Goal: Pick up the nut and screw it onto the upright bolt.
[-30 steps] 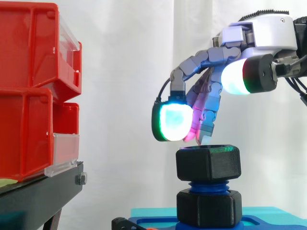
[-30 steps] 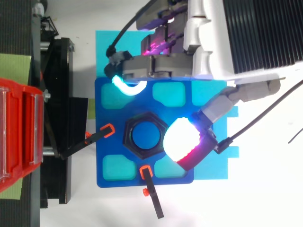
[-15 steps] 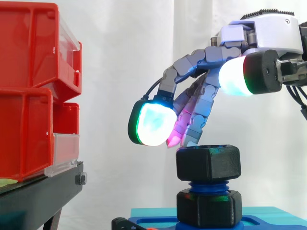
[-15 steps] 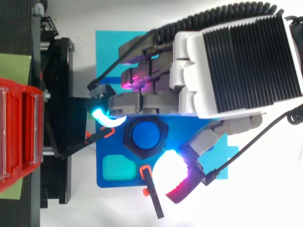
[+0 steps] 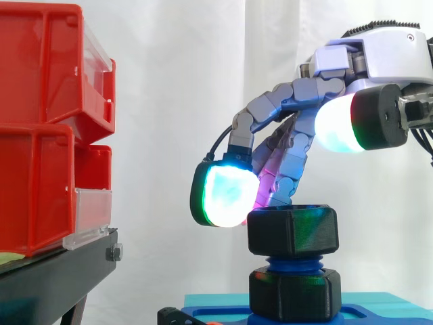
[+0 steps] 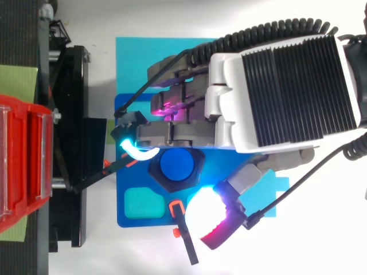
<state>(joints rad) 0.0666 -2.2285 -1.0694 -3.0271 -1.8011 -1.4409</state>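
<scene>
Hand (image 5: pixel 277 101): held loosely spread just above the bolt (image 5: pixel 292 263), nothing clasped.
Green pad (image 5: pixel 226 196): lowered just beside the bolt's top, on the side toward the red bins (image 5: pixel 40 122).
White thumb pad (image 5: pixel 338 125): raised well above the bolt, on its other side.
Nut (image 5: pixel 292 230): seated level on the bolt's upper thread, above a second black nut (image 5: pixel 294 294) at the bolt's foot.
Bolt: stood upright on the blue base (image 6: pixel 123 217).

Your white table (image 6: pixel 143 17) carries all. Cyan mat (image 6: pixel 129 63) flat at centre — blue plate (image 6: pixel 135 180) on it, toward its 6 o'clock edge. Black stand (image 6: pixel 69 114) at 9 o'clock, red bins (image 6: pixel 23 160) on top. Black clamps (image 6: pixel 186 240) meet plate at 9 and 6 o'clock.
</scene>
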